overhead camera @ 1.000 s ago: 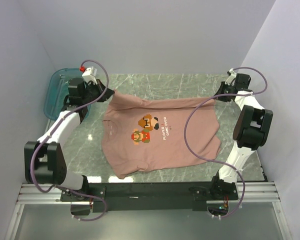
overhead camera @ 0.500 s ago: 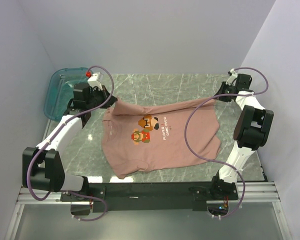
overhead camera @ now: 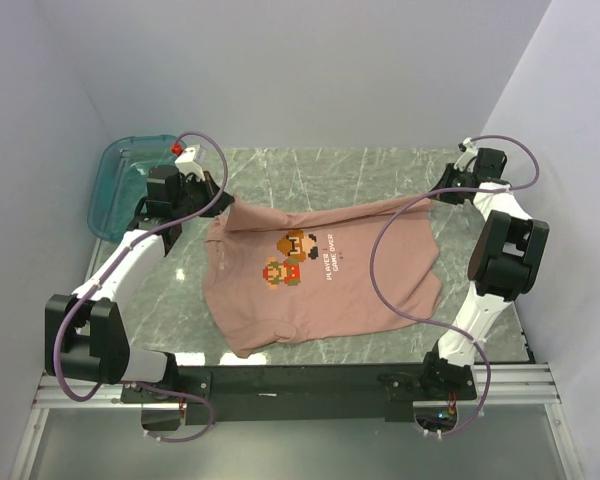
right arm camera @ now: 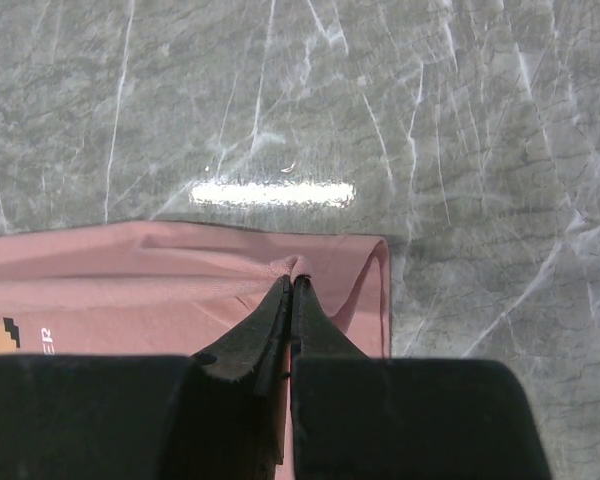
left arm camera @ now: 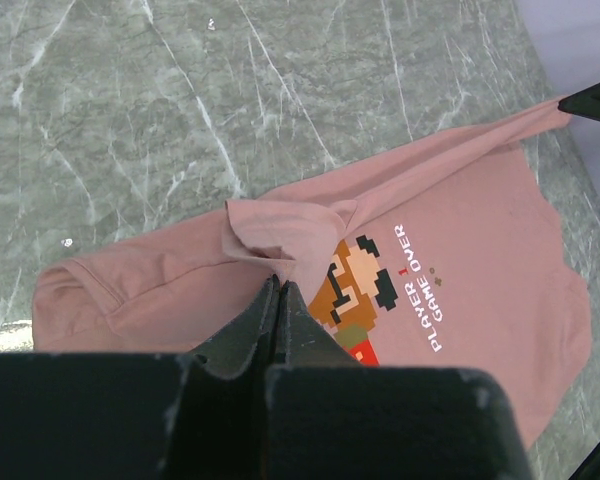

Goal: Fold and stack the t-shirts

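A dusty-pink t-shirt [overhead camera: 320, 285] with a pixel-art character and white text lies face up on the marble table, its far edge lifted taut between both arms. My left gripper [overhead camera: 223, 200] is shut on the shirt's far left shoulder; in the left wrist view [left arm camera: 280, 282] the jaws pinch a fold of pink cloth [left arm camera: 280, 225]. My right gripper [overhead camera: 440, 194] is shut on the far right corner; in the right wrist view [right arm camera: 293, 280] the jaws pinch a pucker of the hem [right arm camera: 180, 270].
A teal translucent tray [overhead camera: 115, 180] stands at the far left, partly off the table behind my left arm. Grey marble table [overhead camera: 330, 170] shows behind the shirt. Walls close in on left, right and back. Purple cables loop over both arms.
My left gripper has moved slightly nearer with the shoulder, still holding it up. Since half a second ago almost nothing moves. The right gripper holds its place.
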`<action>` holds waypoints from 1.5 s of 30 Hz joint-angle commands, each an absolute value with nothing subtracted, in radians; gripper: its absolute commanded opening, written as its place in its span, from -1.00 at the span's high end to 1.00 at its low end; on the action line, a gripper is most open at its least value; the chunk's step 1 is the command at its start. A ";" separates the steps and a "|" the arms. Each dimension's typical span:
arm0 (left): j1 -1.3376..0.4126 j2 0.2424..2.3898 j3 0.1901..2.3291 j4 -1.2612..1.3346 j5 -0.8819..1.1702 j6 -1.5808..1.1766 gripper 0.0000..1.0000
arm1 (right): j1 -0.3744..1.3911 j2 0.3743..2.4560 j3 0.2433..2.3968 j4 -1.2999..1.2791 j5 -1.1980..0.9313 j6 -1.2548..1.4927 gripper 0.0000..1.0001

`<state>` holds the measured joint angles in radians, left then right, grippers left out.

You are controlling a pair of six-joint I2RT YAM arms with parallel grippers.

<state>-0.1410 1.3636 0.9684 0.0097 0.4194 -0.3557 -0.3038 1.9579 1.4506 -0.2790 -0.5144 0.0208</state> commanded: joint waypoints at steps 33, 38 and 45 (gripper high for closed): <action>-0.146 0.813 1.739 0.032 0.275 -0.420 0.99 | -0.345 1.089 2.361 -0.724 -0.381 -0.081 1.00; -0.156 0.851 1.930 0.020 0.261 -0.400 0.99 | -0.345 1.058 2.391 -0.670 -0.301 -0.080 1.00; -0.207 0.899 1.941 0.003 0.201 -0.338 0.99 | -0.345 1.080 2.361 -0.640 -0.258 -0.091 1.00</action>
<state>-0.1913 0.8165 1.9759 0.0311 0.2550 -0.3809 -0.3389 1.0336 2.3978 -0.6800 -0.3080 -0.0940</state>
